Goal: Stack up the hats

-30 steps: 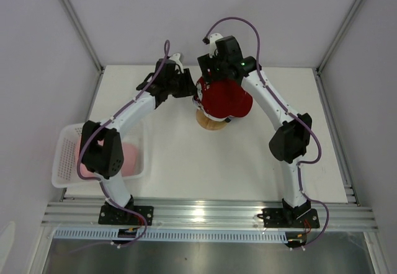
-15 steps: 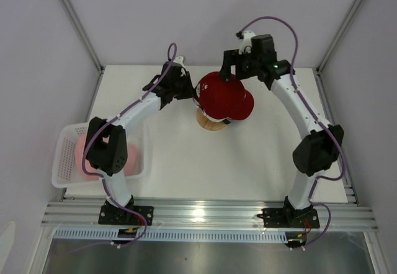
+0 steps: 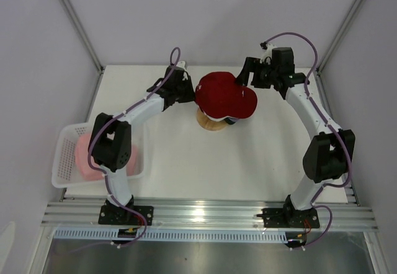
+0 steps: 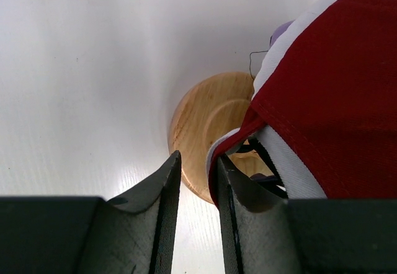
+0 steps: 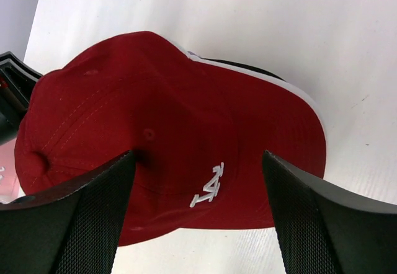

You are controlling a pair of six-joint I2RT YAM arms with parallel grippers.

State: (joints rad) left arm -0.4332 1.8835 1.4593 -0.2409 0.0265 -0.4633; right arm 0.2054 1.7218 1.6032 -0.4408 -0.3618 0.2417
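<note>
The red hat [image 3: 224, 97] rests on the pile on the wooden stand [image 3: 208, 120], and with the right claw [image 5: 198, 159] wide apart near it and the left claw [image 4: 198, 158] narrow and empty at its rear edge, this placing looks finished and the pink hat [image 3: 87, 157] in the basket [image 3: 60, 139] seems next.

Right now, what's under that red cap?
A wooden stand pokes out beneath the red cap, plus slivers of a white cap and a lavender cap. Their crowns and the stand's top are covered.
</note>
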